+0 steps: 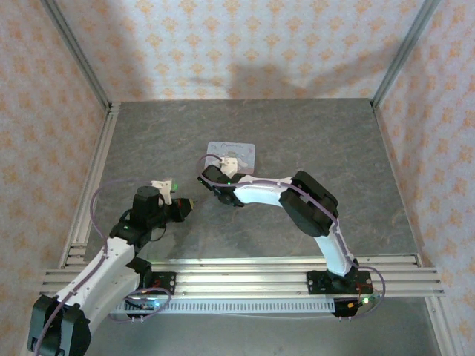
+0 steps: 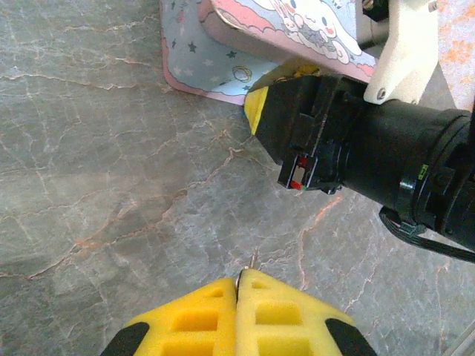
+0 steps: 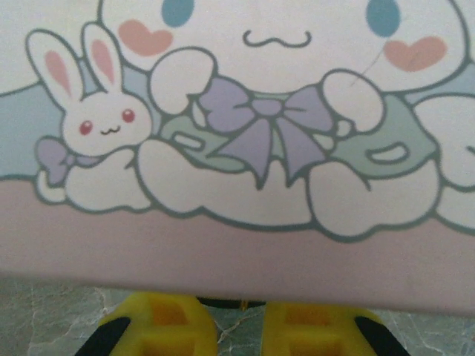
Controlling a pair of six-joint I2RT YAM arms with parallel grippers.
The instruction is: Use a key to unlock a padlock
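In the left wrist view my left gripper [image 2: 239, 276] is shut on the key [image 2: 253, 259]. Only a thin metal tip shows past the yellow pads, well above the grey floor. From above, the left gripper [image 1: 188, 205] sits a short way to the left of the right gripper [image 1: 205, 176]. The right gripper [image 3: 231, 308] is at the near edge of the cartoon tin [image 3: 245, 148]. A dark sliver, the padlock [image 3: 223, 302], spans the narrow gap between its fingers, mostly hidden under the tin's rim. One of the right fingers [image 2: 260, 104] touches the tin [image 2: 215, 44].
The tin [image 1: 231, 153] lies flat in the middle of the grey marbled floor [image 1: 334, 148]. Patterned walls and metal rails close in the sides. The right arm's black wrist [image 2: 401, 163] reaches across to the right of the key.
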